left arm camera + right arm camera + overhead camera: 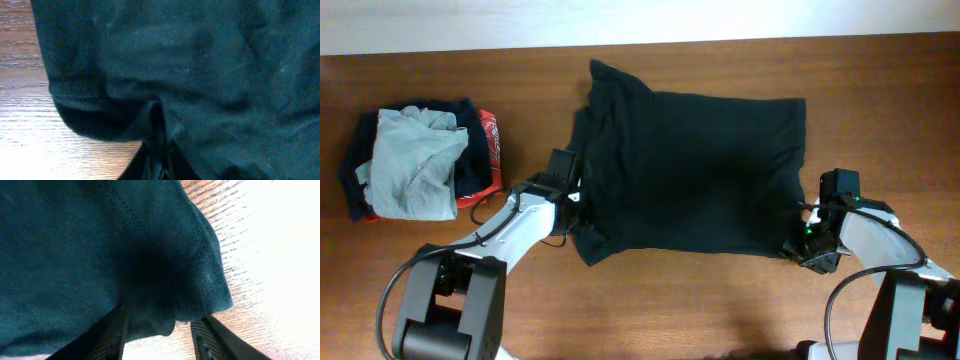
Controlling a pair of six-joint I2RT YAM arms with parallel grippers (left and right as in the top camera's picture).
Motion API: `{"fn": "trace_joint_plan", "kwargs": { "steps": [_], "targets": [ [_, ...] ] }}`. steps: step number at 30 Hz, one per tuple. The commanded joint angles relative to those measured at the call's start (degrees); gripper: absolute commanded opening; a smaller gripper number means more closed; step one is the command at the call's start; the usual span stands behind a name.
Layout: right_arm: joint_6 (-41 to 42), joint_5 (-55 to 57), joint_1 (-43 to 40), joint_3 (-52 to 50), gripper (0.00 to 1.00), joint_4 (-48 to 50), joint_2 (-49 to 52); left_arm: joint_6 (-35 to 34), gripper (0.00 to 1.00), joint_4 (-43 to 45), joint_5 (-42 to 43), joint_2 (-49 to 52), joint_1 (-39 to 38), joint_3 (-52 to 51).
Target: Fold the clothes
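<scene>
The black T-shirt (690,170) lies spread across the middle of the wooden table, with one sleeve bunched at its top left. My left gripper (570,203) is at the shirt's left edge. In the left wrist view its fingers (157,160) are closed together on a pinched fold of the black fabric (200,65). My right gripper (803,245) is at the shirt's bottom right corner. In the right wrist view its fingers (162,335) are spread apart, with the shirt's corner (165,295) hanging between them, above the wood.
A pile of other clothes lies at the left: a light grey garment (415,165) on top of navy (472,165) and red-orange (490,140) ones. The table's far edge (640,42) meets a white wall. Bare wood (700,300) lies in front of the shirt.
</scene>
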Motion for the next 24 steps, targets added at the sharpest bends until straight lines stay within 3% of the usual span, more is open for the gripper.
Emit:
{"fn": "trace_joint_plan", "kwargs": {
  "steps": [1, 12, 18, 24],
  "targets": [
    [-0.13, -0.31, 0.11, -0.52, 0.50, 0.20, 0.13, 0.26, 0.06, -1.53, 0.48, 0.94, 0.09, -2.29],
    [-0.13, -0.94, 0.11, -1.53, 0.72, 2.75, 2.43, 0.26, 0.06, -0.87, 0.44, 0.94, 0.09, -2.29],
    [-0.11, -0.96, 0.11, -1.55, 0.70, 2.05, 3.26, 0.26, 0.06, -0.66, 0.44, 0.94, 0.09, -2.29],
    [0.55, -0.96, 0.11, -2.16, 0.57, 1.86, 3.43, 0.28, 0.06, -0.66, 0.42, 0.94, 0.09, -2.29]
  ]
}}
